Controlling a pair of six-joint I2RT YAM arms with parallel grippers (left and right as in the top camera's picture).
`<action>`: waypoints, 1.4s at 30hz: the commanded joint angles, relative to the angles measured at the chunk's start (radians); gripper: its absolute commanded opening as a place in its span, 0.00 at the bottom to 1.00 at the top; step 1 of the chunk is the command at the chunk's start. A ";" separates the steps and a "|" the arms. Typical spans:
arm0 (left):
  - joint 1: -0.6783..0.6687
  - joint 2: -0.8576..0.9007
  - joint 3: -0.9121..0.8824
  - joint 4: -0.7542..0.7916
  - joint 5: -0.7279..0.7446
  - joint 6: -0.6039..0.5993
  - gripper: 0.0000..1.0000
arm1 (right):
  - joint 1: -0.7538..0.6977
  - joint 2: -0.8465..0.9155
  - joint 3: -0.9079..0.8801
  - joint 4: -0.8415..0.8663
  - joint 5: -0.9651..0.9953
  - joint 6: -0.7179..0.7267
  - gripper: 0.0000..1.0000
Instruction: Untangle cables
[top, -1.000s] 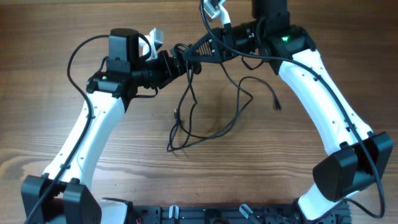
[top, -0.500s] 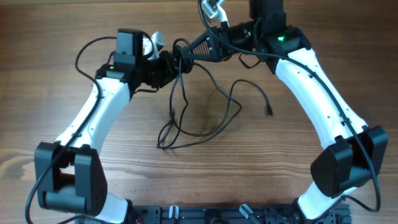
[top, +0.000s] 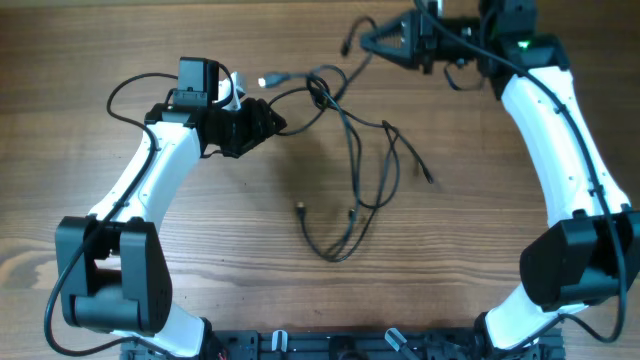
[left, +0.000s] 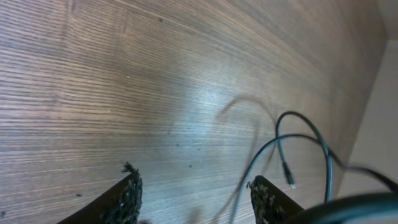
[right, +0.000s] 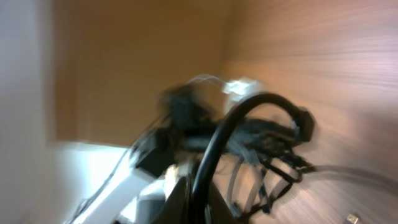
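Note:
Thin black cables (top: 352, 160) lie in long loops on the wooden table, crossing in a small tangle (top: 322, 88) at the top. One light plug end (top: 268, 80) points left, and other ends lie at the lower middle (top: 300, 208) and at the right (top: 428, 178). My left gripper (top: 272, 122) is open, just left of the strands. In the left wrist view its jaws (left: 196, 196) are wide apart, with a blurred strand near the right finger and loops (left: 298, 140) beyond. My right gripper (top: 368, 40) is shut on a cable (right: 214, 149) at the far edge. The right wrist view is blurred.
The wooden table (top: 200, 250) extends around the cables. A black rail (top: 340, 345) runs along the front edge between the arm bases. The table's edge shows at the right of the left wrist view (left: 379, 112).
My left gripper has drawn back left. My right arm has pulled its cable away to the right and far side. The strands have spread and dropped lower.

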 joint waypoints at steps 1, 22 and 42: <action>0.013 -0.005 -0.016 -0.010 -0.048 0.054 0.57 | 0.021 -0.045 0.017 -0.194 0.347 -0.295 0.05; 0.047 -0.335 -0.016 -0.223 -0.027 0.098 0.51 | 0.224 -0.045 0.018 -0.521 0.655 -0.433 0.84; -0.421 -0.292 0.143 -0.046 -0.272 0.028 0.67 | -0.093 -0.046 0.093 -0.444 0.529 -0.402 1.00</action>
